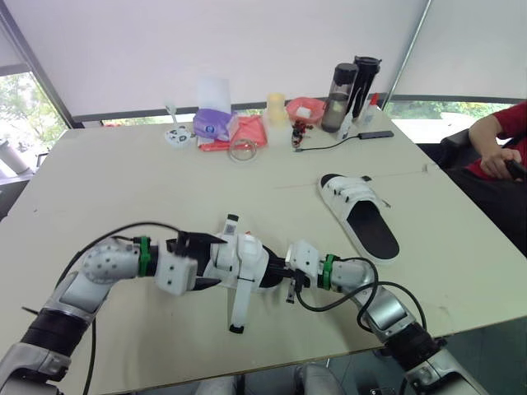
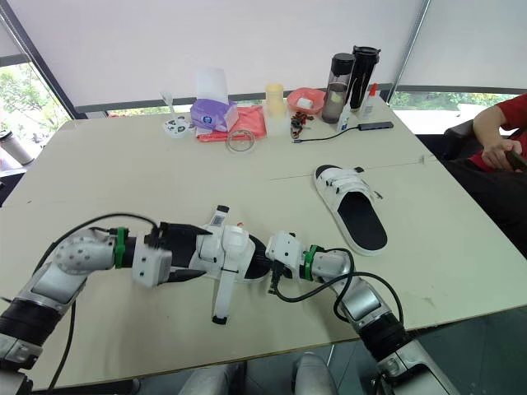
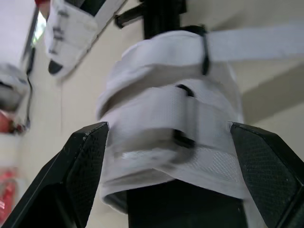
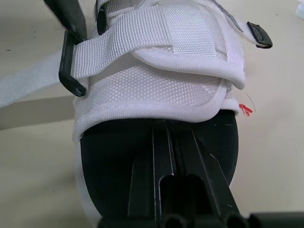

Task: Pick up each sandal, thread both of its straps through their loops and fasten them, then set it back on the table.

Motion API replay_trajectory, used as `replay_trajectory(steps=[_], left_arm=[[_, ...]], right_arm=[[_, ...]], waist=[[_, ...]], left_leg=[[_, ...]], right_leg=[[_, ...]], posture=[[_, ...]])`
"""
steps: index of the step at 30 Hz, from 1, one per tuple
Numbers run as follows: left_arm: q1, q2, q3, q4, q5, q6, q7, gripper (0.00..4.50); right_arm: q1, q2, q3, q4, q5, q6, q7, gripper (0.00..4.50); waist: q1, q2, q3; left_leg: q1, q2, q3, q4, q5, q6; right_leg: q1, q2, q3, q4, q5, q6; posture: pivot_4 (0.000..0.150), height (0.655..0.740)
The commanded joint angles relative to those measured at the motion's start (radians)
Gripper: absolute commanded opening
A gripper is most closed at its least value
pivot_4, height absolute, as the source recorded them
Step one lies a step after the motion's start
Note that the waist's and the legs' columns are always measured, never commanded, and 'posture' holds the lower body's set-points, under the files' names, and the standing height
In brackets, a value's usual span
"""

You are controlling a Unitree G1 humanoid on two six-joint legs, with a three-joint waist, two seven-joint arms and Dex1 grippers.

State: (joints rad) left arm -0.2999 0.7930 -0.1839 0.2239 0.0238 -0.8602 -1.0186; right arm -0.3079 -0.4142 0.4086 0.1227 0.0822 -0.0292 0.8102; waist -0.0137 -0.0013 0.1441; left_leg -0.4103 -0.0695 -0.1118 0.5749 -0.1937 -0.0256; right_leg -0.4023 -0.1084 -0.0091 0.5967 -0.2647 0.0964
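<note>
The left tool (image 1: 198,262) is open around the white strapped front of a sandal (image 1: 243,259), its black fingers (image 3: 83,166) spread to either side. The right tool (image 1: 282,271), fingers together, pinches the black footbed at the toe end. One woven strap (image 1: 240,304) hangs loose down to the pale surface (image 1: 123,181) near its front edge. A second sandal (image 1: 360,212) lies flat beyond the right tool. At the far edge stand a purple tissue box (image 1: 214,123) with a white tissue up, a yellow cup (image 1: 276,107) and two dark bottles (image 1: 340,97).
</note>
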Motion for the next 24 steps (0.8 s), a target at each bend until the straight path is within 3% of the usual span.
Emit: replay_trajectory(steps=[1, 5, 8, 24], left_arm=[[-0.024, -0.038, 0.045, 0.113, 0.115, -0.376, 0.122, 4.21], [-0.058, -0.096, 0.095, 0.204, 0.267, -0.640, 0.216, 4.21], [-0.051, -0.130, 0.107, 0.243, 0.347, -0.736, 0.262, 4.21], [0.020, -0.131, 0.103, 0.195, 0.735, -0.754, 0.560, 4.21]], right_arm=[[0.065, -0.039, 0.038, 0.210, -0.113, 0.092, -0.026, 0.00], [0.062, -0.038, 0.041, 0.210, -0.113, 0.093, -0.021, 0.00], [0.059, -0.037, 0.041, 0.211, -0.114, 0.095, -0.022, 0.00], [0.066, -0.047, 0.036, 0.194, -0.108, 0.107, -0.019, 0.00]], waist=[[0.001, -0.001, 0.000], [0.001, -0.001, -0.001], [0.000, -0.002, -0.001], [0.003, -0.003, -0.003]], left_leg=[[0.000, 0.000, 0.000, 0.000, 0.000, 0.000], [0.001, 0.000, 0.000, 0.000, 0.000, 0.000], [0.003, 0.000, 0.001, 0.000, 0.000, 0.000], [0.008, 0.000, 0.000, 0.000, 0.000, 0.000]], right_leg=[[0.000, 0.000, 0.000, 0.000, 0.000, 0.000], [0.001, 0.000, 0.000, 0.001, 0.000, 0.000], [0.002, 0.000, 0.000, 0.002, 0.000, 0.000], [0.009, 0.000, -0.003, 0.003, 0.003, 0.005]], posture=[[0.150, 0.7400], [0.150, 0.7400], [0.150, 0.7400], [0.150, 0.7400]])
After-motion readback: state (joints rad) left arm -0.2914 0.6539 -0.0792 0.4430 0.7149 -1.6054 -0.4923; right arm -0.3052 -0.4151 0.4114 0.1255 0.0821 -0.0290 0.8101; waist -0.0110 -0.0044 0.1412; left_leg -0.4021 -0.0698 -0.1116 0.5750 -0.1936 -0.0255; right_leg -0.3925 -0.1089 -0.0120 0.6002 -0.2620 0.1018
